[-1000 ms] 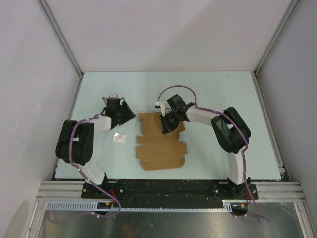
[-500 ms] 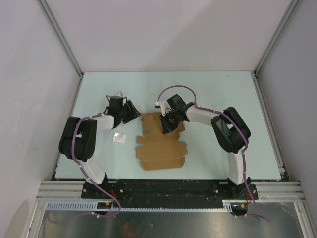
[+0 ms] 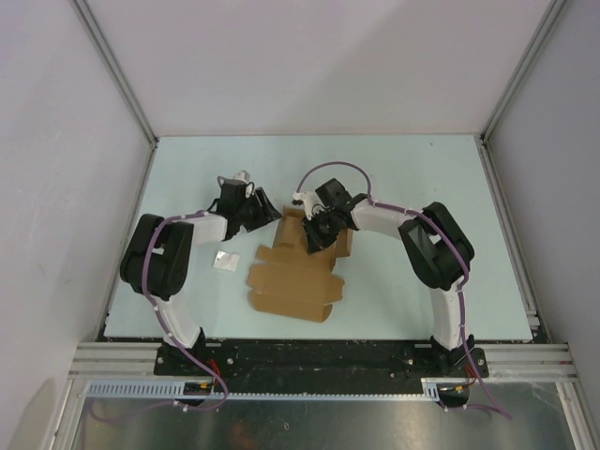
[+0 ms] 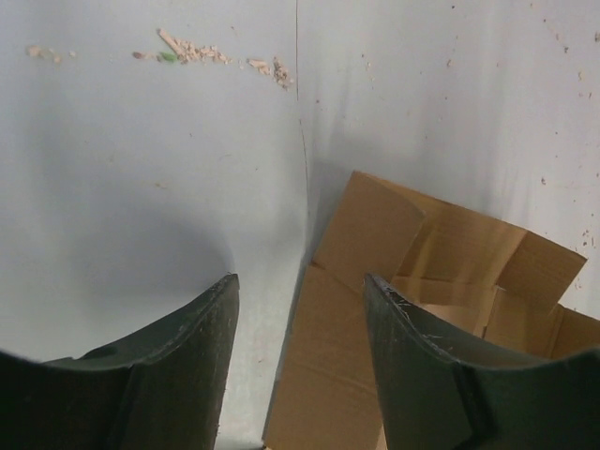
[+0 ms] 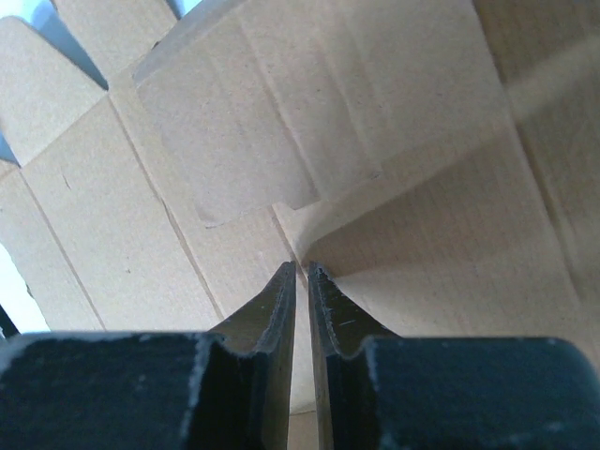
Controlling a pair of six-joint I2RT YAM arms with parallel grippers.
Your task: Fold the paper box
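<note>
The paper box [image 3: 291, 281] is a flat brown cardboard sheet with flaps, lying skewed in the middle of the table. My right gripper [image 3: 317, 234] is shut and empty, its tips down on the middle of the sheet. In the right wrist view the jaws [image 5: 302, 267] rest on the cardboard and the box [image 5: 187, 159] fills the frame. My left gripper [image 3: 266, 214] is open and empty at the sheet's far left corner. In the left wrist view the open gripper [image 4: 300, 281] straddles the edge of the box [image 4: 441, 253].
A small white paper scrap [image 3: 226, 260] lies on the table left of the box. Crumbs [image 4: 206, 54] lie on the table beyond the left gripper. The table has walls at the back and both sides.
My left gripper has moved right, up to the box's far left corner. The box has turned, its near end swinging left.
</note>
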